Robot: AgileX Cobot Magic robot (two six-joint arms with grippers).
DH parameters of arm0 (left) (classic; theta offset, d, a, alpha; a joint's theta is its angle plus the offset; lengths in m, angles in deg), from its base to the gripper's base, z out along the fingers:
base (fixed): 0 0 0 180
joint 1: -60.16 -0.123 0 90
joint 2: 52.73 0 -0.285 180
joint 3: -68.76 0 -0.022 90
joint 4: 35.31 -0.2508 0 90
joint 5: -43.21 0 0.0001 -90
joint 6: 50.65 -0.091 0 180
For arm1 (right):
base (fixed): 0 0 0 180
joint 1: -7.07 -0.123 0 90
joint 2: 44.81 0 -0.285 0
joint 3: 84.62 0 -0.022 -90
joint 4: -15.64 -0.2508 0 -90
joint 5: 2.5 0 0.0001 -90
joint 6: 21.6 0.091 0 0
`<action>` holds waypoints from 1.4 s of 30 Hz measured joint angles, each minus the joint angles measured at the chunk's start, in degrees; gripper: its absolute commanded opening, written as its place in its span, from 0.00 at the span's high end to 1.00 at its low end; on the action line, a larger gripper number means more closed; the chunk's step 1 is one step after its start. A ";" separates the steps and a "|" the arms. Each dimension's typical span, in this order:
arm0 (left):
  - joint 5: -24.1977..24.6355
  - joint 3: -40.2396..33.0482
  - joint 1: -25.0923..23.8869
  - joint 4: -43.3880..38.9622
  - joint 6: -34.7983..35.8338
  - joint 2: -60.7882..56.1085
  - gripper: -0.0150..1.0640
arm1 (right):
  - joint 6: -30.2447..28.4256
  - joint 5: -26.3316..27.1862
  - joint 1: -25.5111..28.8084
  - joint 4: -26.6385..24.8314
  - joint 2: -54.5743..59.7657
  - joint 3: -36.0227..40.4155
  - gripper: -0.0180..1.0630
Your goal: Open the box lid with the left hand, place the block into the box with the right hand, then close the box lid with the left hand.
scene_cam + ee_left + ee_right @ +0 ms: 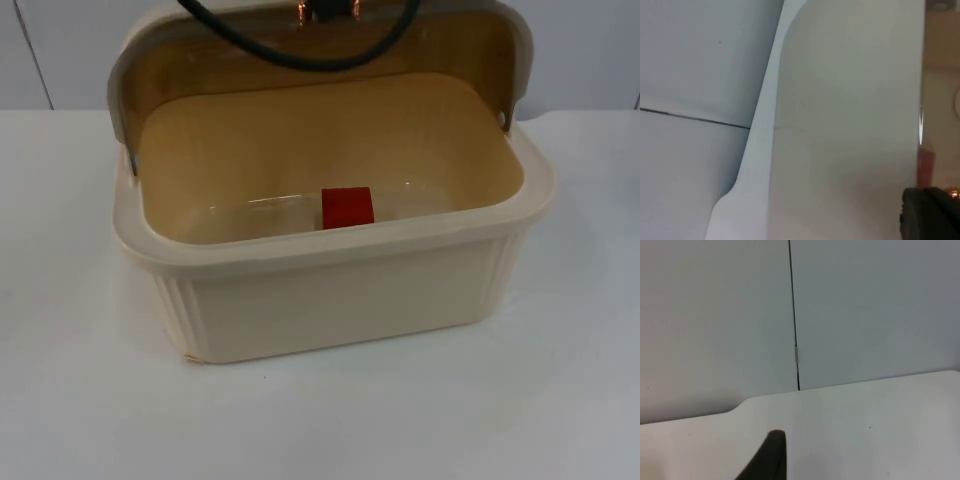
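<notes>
On the near white table [90, 400]: one cream box [340, 300], no label or writing legible. Inside, near wall: red block [347, 207], so placing looks done. Far side: lid [300, 45] raised, closing left. Left gripper [932, 215] at the lid; right gripper [767, 457] waits apart; finger state of both cannot be told.

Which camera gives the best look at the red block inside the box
The top view. It looks down into the open cream box and shows the red block on the floor by the front wall. The left wrist view catches just a red sliver past the raised lid. The right wrist view faces the table and partition wall.
</notes>
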 measured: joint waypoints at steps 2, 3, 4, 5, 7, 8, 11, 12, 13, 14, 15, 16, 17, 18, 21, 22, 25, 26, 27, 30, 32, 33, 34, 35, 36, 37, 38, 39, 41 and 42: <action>-0.51 -1.81 0.08 -0.31 0.15 -1.18 0.99 | 0.00 -0.15 0.00 -0.04 0.00 0.00 0.02; -1.59 -3.41 0.08 -0.31 0.15 -1.88 0.99 | 0.00 -0.28 0.00 -0.35 0.00 0.00 0.02; -1.59 -3.41 0.08 -0.31 0.15 -1.88 0.99 | 0.00 -0.28 0.00 -0.35 0.00 0.00 0.02; -2.86 -5.31 0.23 -0.35 0.29 -2.84 0.99 | 0.00 -0.42 0.00 -0.61 0.00 0.00 0.02; -5.75 -9.18 0.72 -0.35 0.90 -4.79 0.99 | 0.00 -0.42 0.00 -1.11 0.00 0.00 0.02; -7.50 -11.35 1.29 -0.35 1.29 -5.91 0.99 | 0.00 -0.42 0.00 -1.26 0.00 0.00 0.02; -10.73 -15.04 2.34 -0.35 2.06 -7.87 0.99 | 0.00 -0.42 0.00 -1.42 0.00 0.00 0.02; -12.08 -16.69 2.99 -0.35 2.31 -8.53 0.99 | 0.00 -0.42 0.00 -1.40 0.00 0.00 0.02; -13.27 -18.23 3.47 -0.35 2.36 -9.24 0.99 | 0.00 -0.42 0.00 -1.45 0.00 0.00 0.02; -14.16 -19.36 4.27 -0.25 2.44 -9.80 0.99 | 0.00 -0.42 0.00 -1.45 0.00 0.00 0.02; -14.73 -20.56 5.01 -0.14 2.48 -10.26 0.99 | 0.00 -0.42 -0.28 -1.45 0.00 0.00 0.02; -14.73 -20.56 5.01 -0.14 2.48 -10.26 0.99 | 0.00 -0.42 -0.28 -1.45 0.00 0.00 0.02; -15.28 -21.60 5.74 -0.01 2.58 -10.47 0.99 | 0.00 -0.53 -0.64 -1.45 0.00 0.00 0.02; -15.74 -22.55 6.33 0.12 2.58 -10.71 0.99 | 0.00 -0.52 -1.35 -1.45 0.00 0.00 0.02; -17.50 -25.34 8.13 0.24 2.62 -11.04 0.99 | 0.00 -0.52 -3.17 -1.34 0.00 0.00 0.02; -18.07 -26.31 8.60 0.24 2.73 -11.22 0.99 | 0.00 -0.52 -3.69 -1.34 0.00 0.00 0.02; -19.37 -28.03 9.43 0.32 2.73 -11.64 0.99 | 0.00 -0.52 -4.43 -1.34 0.00 0.00 0.02; -20.24 -29.03 9.63 0.32 2.73 -11.85 0.99 | 0.00 -0.52 -4.52 -1.34 0.00 0.00 0.02; -20.97 -29.82 9.72 0.47 2.73 -12.10 0.99 | 0.00 -0.52 -4.52 -1.34 0.00 0.00 0.02; -22.41 -31.42 9.88 0.63 2.73 -12.33 0.99 | 0.00 -0.52 -4.65 -1.34 0.00 0.00 0.02; -23.63 -32.71 9.88 0.66 2.73 -12.33 0.99 | 0.00 -0.52 -4.65 -1.34 0.00 0.00 0.02; -24.08 -33.31 9.88 0.66 2.73 -12.44 0.99 | 0.00 -0.52 -4.65 -1.34 0.00 0.00 0.02; -24.08 -33.31 9.88 0.66 2.73 -12.44 0.99 | 0.00 -0.52 -4.65 -1.34 0.00 0.00 0.02; -24.31 -33.80 9.88 0.66 2.73 -12.44 0.99 | 0.00 -0.52 -4.65 -1.34 0.00 0.00 0.02; -24.76 -34.09 9.88 0.66 2.73 -12.55 0.99 | 0.00 -0.52 -4.65 -1.34 0.00 0.00 0.02; -24.99 -34.20 10.15 0.92 2.73 -12.80 0.99 | 0.00 -0.52 -4.65 -1.34 0.00 0.00 0.02; -25.41 -34.30 10.50 1.18 2.73 -13.09 0.99 | 0.00 -0.52 -4.65 -1.34 0.00 0.00 0.02; -25.41 -34.30 10.50 1.18 2.73 -13.09 0.99 | 0.00 -0.52 -4.65 -1.34 0.00 0.00 0.02; -26.89 -34.30 11.67 3.12 2.73 -14.16 0.99 | 0.00 -0.52 -4.65 -1.34 0.00 0.00 0.02; -27.81 -34.30 12.11 4.32 2.73 -14.71 0.99 | 0.00 -0.52 -4.65 -1.34 0.00 0.00 0.02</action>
